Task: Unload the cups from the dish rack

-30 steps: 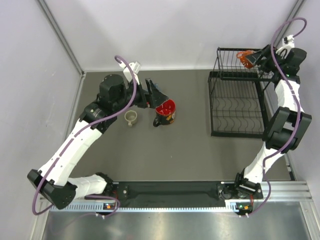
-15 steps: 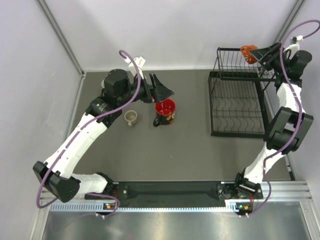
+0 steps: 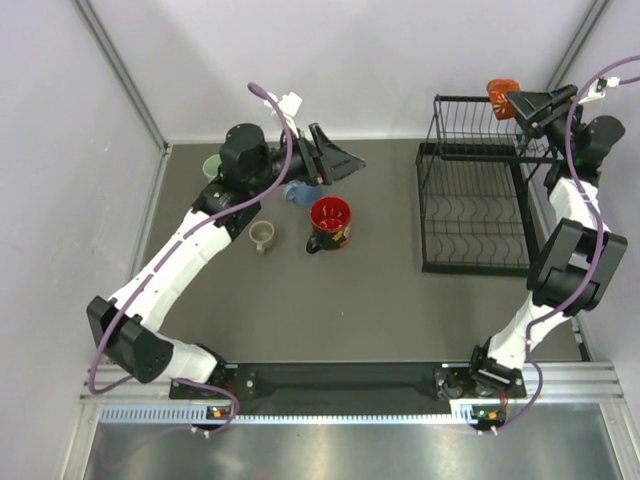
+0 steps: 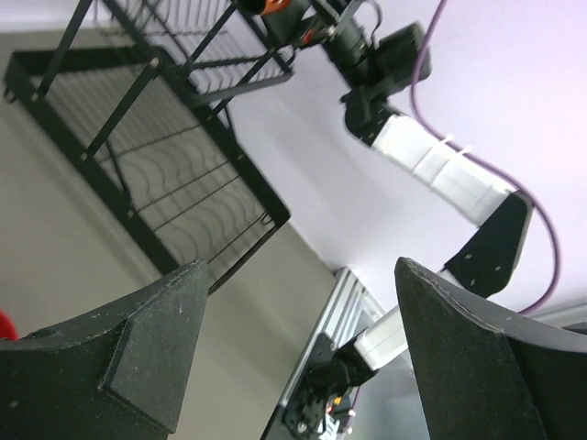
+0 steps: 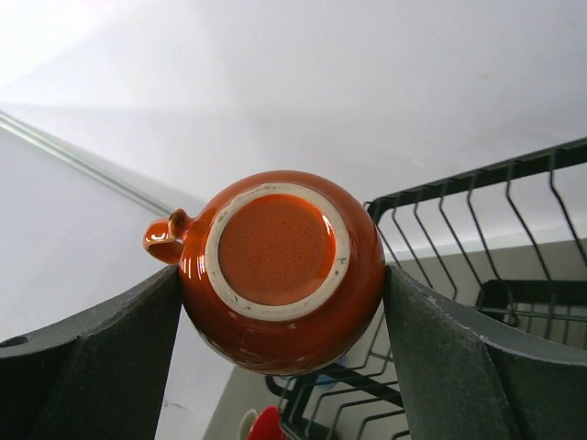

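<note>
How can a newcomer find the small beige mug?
From the black dish rack on the right, look left to the black mug with a red inside. The beige mug stands just left of it, upright, plain and smaller.

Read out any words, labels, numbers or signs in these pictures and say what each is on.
No text can be read in any view.
The small orange mug shows a plain unglazed base with no stamp.
The black floral mug carries a pattern, too small to show any lettering.

Open lane between floral mug (image 3: 330, 222), dish rack (image 3: 470, 210).
</note>
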`<act>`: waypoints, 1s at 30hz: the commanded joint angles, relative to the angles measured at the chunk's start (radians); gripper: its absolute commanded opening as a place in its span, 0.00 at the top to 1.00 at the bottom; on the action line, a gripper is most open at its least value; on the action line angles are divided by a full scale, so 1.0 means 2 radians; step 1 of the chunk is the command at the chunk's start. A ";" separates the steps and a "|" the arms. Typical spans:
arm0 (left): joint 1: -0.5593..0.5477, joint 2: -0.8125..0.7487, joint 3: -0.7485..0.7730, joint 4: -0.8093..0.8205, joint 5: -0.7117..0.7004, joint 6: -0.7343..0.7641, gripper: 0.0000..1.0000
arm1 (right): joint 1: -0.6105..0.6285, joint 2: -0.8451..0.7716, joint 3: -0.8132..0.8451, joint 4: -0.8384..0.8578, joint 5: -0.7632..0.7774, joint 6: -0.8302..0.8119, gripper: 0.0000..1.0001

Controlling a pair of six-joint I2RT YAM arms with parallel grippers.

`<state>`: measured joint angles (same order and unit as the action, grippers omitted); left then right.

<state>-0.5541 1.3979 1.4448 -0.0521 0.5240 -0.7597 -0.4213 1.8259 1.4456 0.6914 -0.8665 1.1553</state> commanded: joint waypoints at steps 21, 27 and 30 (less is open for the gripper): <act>-0.005 0.191 0.102 0.311 0.062 -0.037 0.19 | 0.058 -0.126 -0.153 0.330 0.037 0.228 1.00; -0.030 0.254 0.174 0.322 0.062 -0.035 0.25 | 0.096 -0.165 -0.192 0.337 0.047 0.225 1.00; -0.043 0.264 0.187 0.326 0.058 -0.026 0.26 | 0.116 -0.177 -0.208 0.335 0.057 0.218 1.00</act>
<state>-0.6106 1.9282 1.7500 0.4866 0.6174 -0.8276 -0.2268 1.5387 1.0397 1.2503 -0.8066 1.5986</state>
